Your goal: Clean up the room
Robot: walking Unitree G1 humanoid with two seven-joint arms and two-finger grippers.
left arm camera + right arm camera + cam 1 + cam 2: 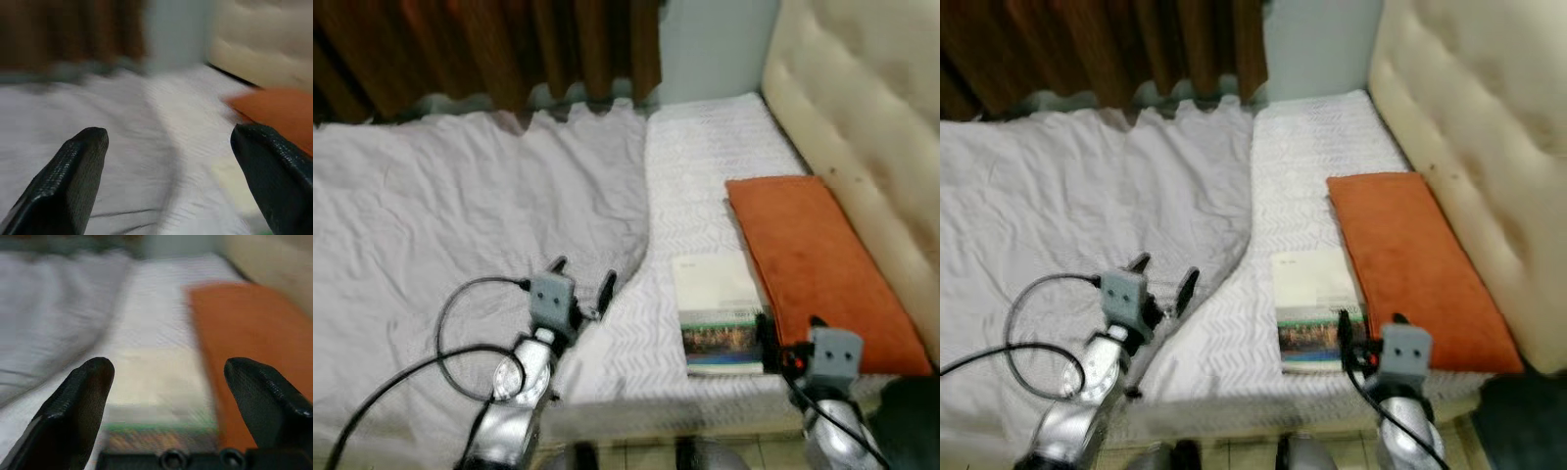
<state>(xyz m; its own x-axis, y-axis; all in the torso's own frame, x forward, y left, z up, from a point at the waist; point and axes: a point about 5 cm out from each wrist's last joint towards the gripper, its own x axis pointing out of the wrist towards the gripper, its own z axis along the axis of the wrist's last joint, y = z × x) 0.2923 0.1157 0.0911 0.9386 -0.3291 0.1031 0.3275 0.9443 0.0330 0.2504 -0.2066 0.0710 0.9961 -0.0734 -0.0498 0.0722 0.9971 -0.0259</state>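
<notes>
1. Looking nearest to you, your left gripper (581,276) hovers well above the bed's front edge, fingers spread wide with nothing between them; a black cable (450,338) loops beside its silver arm.
2. Your right gripper (1369,331) sits at the same front edge, its fingers also spread apart and holding nothing.
3. Just ahead of your right gripper, well below its fingertips, lies a book (717,311), flat on the bare mattress (705,157); its near end shows a dark picture strip and the rest of the cover is pale.
4. To the outer side of your right gripper, touching the book's long edge, an orange cushion (813,264) lies flat and runs away from you along the padded cream headboard (871,108).
5. Ahead of your left gripper and spreading to its outer side, a crumpled white sheet (450,215) covers that half of the bed; its curved edge (641,245) falls between your two grippers, just beside the left one's inner finger.
6. Farthest off, beyond the sheet, brown curtains (489,49) hang down to the bed, with a strip of pale wall (715,44) between them and the headboard.
</notes>
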